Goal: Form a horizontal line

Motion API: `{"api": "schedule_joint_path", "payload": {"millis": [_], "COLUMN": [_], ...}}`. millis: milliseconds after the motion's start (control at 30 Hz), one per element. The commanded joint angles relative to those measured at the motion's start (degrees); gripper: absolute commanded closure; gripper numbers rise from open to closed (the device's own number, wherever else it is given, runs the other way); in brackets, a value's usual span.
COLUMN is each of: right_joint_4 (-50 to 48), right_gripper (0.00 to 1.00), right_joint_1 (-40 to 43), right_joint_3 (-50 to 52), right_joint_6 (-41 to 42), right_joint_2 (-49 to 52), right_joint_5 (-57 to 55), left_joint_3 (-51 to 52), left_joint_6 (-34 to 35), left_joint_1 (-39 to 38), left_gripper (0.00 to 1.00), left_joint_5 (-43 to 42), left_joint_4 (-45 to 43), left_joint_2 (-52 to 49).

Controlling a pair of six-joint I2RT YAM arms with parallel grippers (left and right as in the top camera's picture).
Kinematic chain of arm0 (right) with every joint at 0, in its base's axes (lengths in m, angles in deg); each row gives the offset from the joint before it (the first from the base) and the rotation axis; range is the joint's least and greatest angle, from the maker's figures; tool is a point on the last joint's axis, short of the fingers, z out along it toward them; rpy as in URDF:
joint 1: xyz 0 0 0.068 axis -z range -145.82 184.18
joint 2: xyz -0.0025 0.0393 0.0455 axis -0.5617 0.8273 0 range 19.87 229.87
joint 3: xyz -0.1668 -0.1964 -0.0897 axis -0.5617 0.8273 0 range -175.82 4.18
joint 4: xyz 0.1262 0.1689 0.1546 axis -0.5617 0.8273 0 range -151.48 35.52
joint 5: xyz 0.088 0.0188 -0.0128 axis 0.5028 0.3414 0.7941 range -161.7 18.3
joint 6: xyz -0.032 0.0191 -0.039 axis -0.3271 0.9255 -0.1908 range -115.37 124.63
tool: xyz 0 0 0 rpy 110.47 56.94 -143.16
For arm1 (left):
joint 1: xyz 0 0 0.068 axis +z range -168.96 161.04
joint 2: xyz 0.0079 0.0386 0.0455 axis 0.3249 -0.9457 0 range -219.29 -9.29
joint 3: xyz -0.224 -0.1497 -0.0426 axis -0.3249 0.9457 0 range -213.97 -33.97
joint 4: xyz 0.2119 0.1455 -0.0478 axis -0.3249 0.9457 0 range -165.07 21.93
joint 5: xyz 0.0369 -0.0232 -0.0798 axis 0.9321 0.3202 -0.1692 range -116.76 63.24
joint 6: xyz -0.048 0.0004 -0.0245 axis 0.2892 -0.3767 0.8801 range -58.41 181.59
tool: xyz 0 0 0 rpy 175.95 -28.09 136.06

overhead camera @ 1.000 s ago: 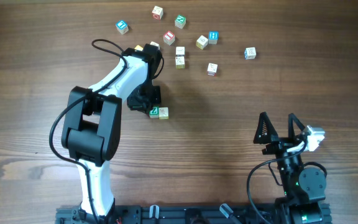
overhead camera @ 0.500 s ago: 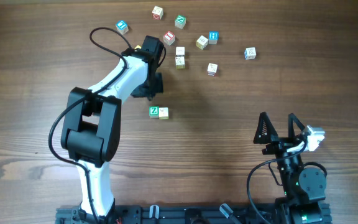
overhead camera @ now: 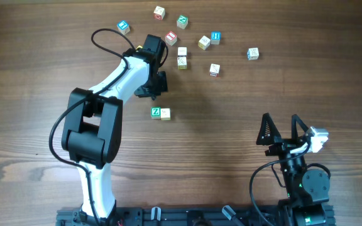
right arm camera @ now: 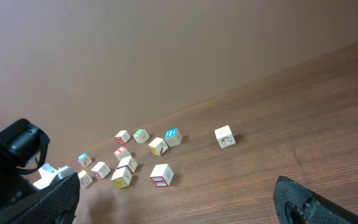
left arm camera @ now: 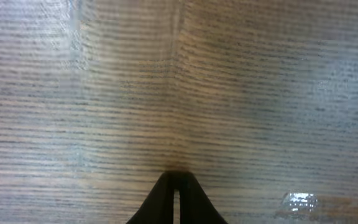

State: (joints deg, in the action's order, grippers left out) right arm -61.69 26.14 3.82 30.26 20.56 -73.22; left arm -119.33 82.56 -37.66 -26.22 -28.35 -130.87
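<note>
The horizontal line is a two-cube row in the overhead view: a green-faced Z cube [overhead camera: 156, 112] touching a cream cube [overhead camera: 165, 113] on its right. My left gripper [overhead camera: 158, 84] hovers just beyond the row, apart from it. In the left wrist view its fingers [left arm camera: 176, 182] are shut with nothing between them, over bare wood. My right gripper [overhead camera: 280, 130] is open and empty at the near right; its wrist view shows the fingers [right arm camera: 176, 196] spread wide.
Several loose cubes lie at the far side: teal [overhead camera: 124, 26], cream [overhead camera: 159, 11], green [overhead camera: 182, 21], red [overhead camera: 171, 37], blue [overhead camera: 215, 37], yellow [overhead camera: 204, 43], two cream [overhead camera: 181, 57], red-edged [overhead camera: 213, 69], blue [overhead camera: 252, 54]. The right wrist view shows them too, the red-edged cube [right arm camera: 160, 175] nearest.
My left gripper has pulled back from the Z cube and cream cube toward the far cluster, leaving the pair on the table. The right arm has not moved.
</note>
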Motion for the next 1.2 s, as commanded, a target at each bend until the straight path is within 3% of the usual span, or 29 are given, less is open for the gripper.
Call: {"api": "schedule_joint_path", "payload": {"millis": [0,433,1167], "right_joint_4": [-0.22,-0.22,-0.22], "right_gripper": [0.0,0.0,0.01], "right_joint_1": [0.24,0.24,0.24], "right_joint_3": [0.07,0.07,0.07], "right_joint_6": [0.02,0.04,0.04], "right_joint_2": [-0.09,-0.09,-0.09], "right_joint_5": [0.68,0.68,0.68], "left_joint_3": [0.79,0.79,0.79], "left_joint_6": [0.94,0.94,0.87], "left_joint_1": [0.17,0.15,-0.55], "left_gripper": [0.92,0.95,0.96], "left_joint_5": [-4.33,-5.7,-8.02], "left_joint_4": [1.31,8.24,10.58], "left_joint_2": [-0.83,-0.83,-0.83]}}
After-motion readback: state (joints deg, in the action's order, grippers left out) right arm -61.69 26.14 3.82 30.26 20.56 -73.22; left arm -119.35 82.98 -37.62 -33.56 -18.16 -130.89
